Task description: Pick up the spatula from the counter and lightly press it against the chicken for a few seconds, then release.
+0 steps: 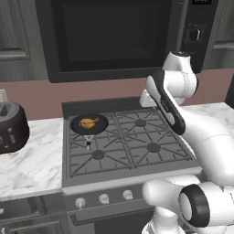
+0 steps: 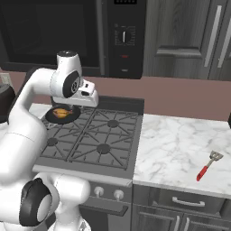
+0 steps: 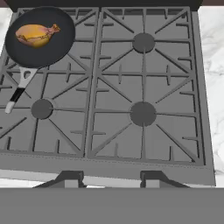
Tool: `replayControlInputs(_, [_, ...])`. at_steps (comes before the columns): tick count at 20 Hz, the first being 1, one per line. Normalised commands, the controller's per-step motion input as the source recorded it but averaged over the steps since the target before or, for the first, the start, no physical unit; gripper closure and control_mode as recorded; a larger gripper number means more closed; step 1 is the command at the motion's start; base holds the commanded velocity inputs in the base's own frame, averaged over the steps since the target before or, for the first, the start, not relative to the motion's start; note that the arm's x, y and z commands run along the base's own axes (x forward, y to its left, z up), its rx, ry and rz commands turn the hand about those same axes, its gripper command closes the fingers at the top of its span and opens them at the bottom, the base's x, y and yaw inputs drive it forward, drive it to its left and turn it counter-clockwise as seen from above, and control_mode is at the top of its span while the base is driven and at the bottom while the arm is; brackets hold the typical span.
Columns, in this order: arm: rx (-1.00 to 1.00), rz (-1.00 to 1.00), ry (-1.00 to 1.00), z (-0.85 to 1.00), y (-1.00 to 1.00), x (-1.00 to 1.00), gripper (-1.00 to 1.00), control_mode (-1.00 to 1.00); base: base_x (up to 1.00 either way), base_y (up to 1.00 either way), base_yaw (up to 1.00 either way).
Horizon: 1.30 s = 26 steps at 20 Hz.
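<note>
Pincer (image 3: 111, 180) spread, nothing between the tips. It hangs above the stove (image 3: 143, 74), looking down on the grates. Pickup not started, by my read.

Knobs (image 1: 104, 199) along the stove front, no concern.

Spatula (image 2: 208, 165) lies flat on the marble desk (image 2: 180, 135) right of the stove, red handle toward the front edge, blade toward the wall. It's well apart from the pincer, so a long swing right comes first.

Risks:
- Handle is thin and flat on the slab. Off-centre descent means the tips nudge it instead of closing on it. It sits near the front edge, so a shove could send it off.
- Too low and the tips hit marble.
- A grip far from the blade lets the spatula twist when pressed.
- Carried low on the way back, the blade could snag the raised grates.
- Pan (image 3: 54, 54) is on the back left burner with the chicken (image 3: 37, 35) in its middle. Pan handle (image 3: 19, 89) points to the front. A hard or off-centre press could slide the chicken or shift the pan.

In the way: nothing I can see between pincer and spatula, just grates underneath.

Further off: toaster (image 1: 11, 125) on the left desk, microwave (image 1: 109, 36) over the stove, which may limit headroom above the pan, and tall cabinets (image 2: 189, 40) beyond the spatula.
</note>
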Motion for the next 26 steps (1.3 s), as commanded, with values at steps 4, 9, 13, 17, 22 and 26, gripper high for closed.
replayControlInputs(4, [0.0, 0.0, 0.0, 0.0, 0.0, -0.05, -1.0, -1.0, 0.0, 0.0, 0.0])
replayControlInputs(9, [0.0, 0.0, -0.03, 0.0, -0.03, -0.24, -1.0, -1.0, 0.0, 0.0, 0.0])
replayControlInputs(13, [0.0, 0.0, -0.15, 0.0, -0.23, -0.42, -1.0, -1.0, 0.0, 0.0, 0.0])
replayControlInputs(17, [-0.01, 0.0, -0.23, 0.0, -0.35, -0.55, -1.0, -1.0, 0.0, 0.0, 0.0])
replayControlInputs(22, [-0.02, -0.01, -0.14, 0.0, -0.45, -0.59, -1.0, -1.0, 0.0, 0.0, 0.0])
replayControlInputs(26, [-0.04, -0.03, -0.08, -0.02, -0.44, -0.54, -1.0, -1.0, 0.0, 0.0, 0.0])
